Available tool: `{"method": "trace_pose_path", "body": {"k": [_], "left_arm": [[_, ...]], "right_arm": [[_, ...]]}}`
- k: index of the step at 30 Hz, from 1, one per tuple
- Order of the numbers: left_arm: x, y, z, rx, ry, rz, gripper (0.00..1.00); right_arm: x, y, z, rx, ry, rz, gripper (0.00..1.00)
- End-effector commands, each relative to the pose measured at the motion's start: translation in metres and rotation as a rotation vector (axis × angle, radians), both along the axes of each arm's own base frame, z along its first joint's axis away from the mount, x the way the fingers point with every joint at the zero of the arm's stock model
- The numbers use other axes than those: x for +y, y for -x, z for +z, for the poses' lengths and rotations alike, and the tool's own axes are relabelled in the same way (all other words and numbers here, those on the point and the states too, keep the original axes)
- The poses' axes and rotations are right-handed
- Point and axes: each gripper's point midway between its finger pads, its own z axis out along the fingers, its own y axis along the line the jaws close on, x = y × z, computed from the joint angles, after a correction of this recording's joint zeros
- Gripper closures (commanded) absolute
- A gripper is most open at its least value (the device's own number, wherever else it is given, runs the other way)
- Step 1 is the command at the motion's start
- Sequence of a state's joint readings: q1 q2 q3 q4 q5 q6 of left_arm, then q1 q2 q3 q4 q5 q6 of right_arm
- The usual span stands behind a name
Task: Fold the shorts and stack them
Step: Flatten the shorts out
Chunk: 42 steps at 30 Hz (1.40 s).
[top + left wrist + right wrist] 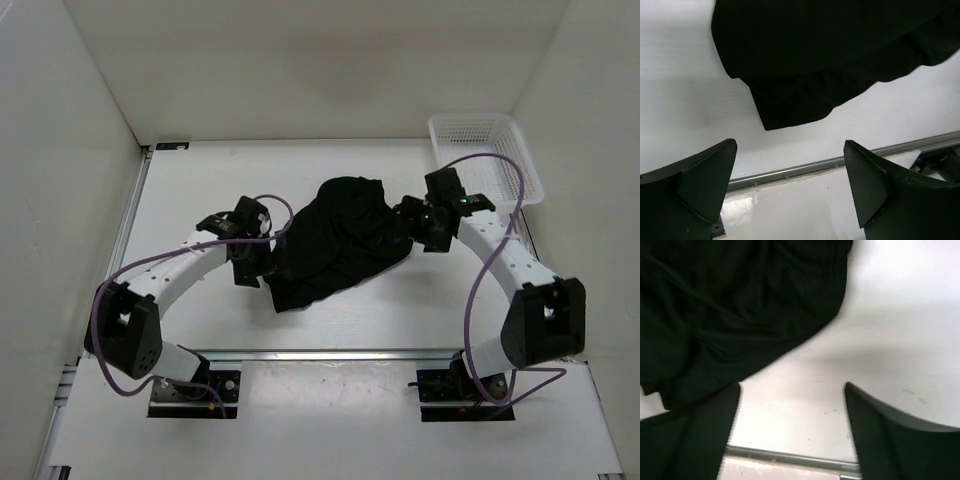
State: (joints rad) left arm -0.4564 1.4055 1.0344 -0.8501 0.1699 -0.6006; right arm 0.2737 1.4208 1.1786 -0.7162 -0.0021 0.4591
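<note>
The crumpled black soft-fabric shorts (335, 240) are lying heaped on the middle of the smooth white desk (200, 190), between both arms. The left fingers (700, 175) and right fingers (880, 425), dark wedges, are gaping apart, seemingly holding nothing.

The shorts (335, 240) lie heaped at the middle of the table (190, 190). The left hand (248, 270) sits at their 9 o'clock, just beside them, and the right hand (412, 225) sits at their 3 o'clock. A basket (478, 119) stands at their 2 o'clock, in the table's far corner.
</note>
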Motion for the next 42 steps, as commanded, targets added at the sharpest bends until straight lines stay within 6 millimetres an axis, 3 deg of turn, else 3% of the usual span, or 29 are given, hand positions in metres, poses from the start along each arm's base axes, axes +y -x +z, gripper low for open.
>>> {"method": "trace_pose_path", "body": {"k": [1,6,9,10,11,13,14,15,18,22,23,24,25,26,27,28,29,32,34,35,37,38,42], "left_arm": [[-0.023,0.005,-0.019,0.034,0.017,0.003,0.0],[-0.036,0.003,-0.054,0.089,-0.006,-0.028,0.03],[-0.036,0.004,-0.066,0.116,-0.023,-0.028,0.19],[-0.036,0.002,-0.069,0.118,-0.024,-0.028,0.29],[-0.036,0.003,-0.072,0.127,-0.029,-0.027,0.47],[-0.035,0.005,-0.078,0.145,-0.04,-0.027,0.6],[-0.035,0.005,-0.078,0.145,-0.04,-0.027,0.68],[-0.034,0.005,-0.081,0.15,-0.047,-0.035,0.89],[-0.026,-0.005,-0.072,0.128,-0.023,-0.013,0.89],[0.004,-0.047,-0.016,-0.019,-0.037,0.069,0.89],[0.011,-0.058,-0.005,-0.045,-0.047,0.085,0.89],[0.023,-0.071,0.008,-0.071,-0.053,0.118,0.89],[0.027,-0.095,0.04,-0.156,-0.047,0.131,0.89],[0.035,-0.098,0.053,-0.164,-0.061,0.144,0.89],[0.045,-0.108,0.068,-0.193,-0.057,0.168,0.89],[0.049,-0.123,0.097,-0.265,-0.051,0.179,0.89],[0.053,-0.126,0.108,-0.282,-0.047,0.193,0.89],[0.065,-0.127,0.143,-0.346,-0.041,0.206,0.89],[0.075,-0.119,0.163,-0.376,-0.035,0.23,0.89],[0.076,-0.116,0.174,-0.399,-0.028,0.232,0.89],[0.081,-0.104,0.196,-0.451,-0.014,0.244,0.89],[0.086,-0.101,0.208,-0.477,-0.008,0.257,0.89],[0.106,-0.087,0.249,-0.58,0.002,0.315,0.89]], "right_arm": [[0.015,-0.009,-0.025,0.038,-0.078,0.02,0.05],[0.013,-0.042,-0.04,0.051,-0.048,0.024,0.05],[0.01,-0.06,-0.063,0.092,-0.018,0.002,0.11],[0.011,-0.066,-0.066,0.085,-0.014,0.011,0.13],[0.01,-0.069,-0.071,0.093,-0.003,0.006,0.15],[0.011,-0.076,-0.083,0.11,0.001,0.006,0.24],[0.012,-0.076,-0.088,0.125,0.0,-0.002,0.31],[0.014,-0.079,-0.087,0.125,-0.01,0.003,0.57],[0.021,-0.087,-0.077,0.098,-0.045,0.009,0.97],[0.03,-0.104,-0.034,0.009,-0.066,0.021,1.0],[0.033,-0.117,-0.008,-0.053,-0.081,0.023,1.0],[0.033,-0.118,0.006,-0.07,-0.085,0.024,1.0],[0.036,-0.122,0.018,-0.088,-0.097,0.03,1.0],[0.038,-0.133,0.045,-0.146,-0.11,0.032,1.0],[0.043,-0.129,0.057,-0.157,-0.107,0.053,1.0],[0.043,-0.129,0.07,-0.179,-0.113,0.054,1.0],[0.043,-0.13,0.09,-0.221,-0.115,0.063,1.0],[0.042,-0.118,0.105,-0.244,-0.106,0.075,1.0],[0.036,-0.102,0.113,-0.244,-0.099,0.069,1.0],[0.033,-0.093,0.129,-0.281,-0.108,0.069,1.0],[0.035,-0.074,0.134,-0.29,-0.097,0.108,1.0],[0.03,-0.064,0.153,-0.341,-0.099,0.1,1.0],[0.012,-0.034,0.189,-0.441,-0.056,0.079,1.0]]}}
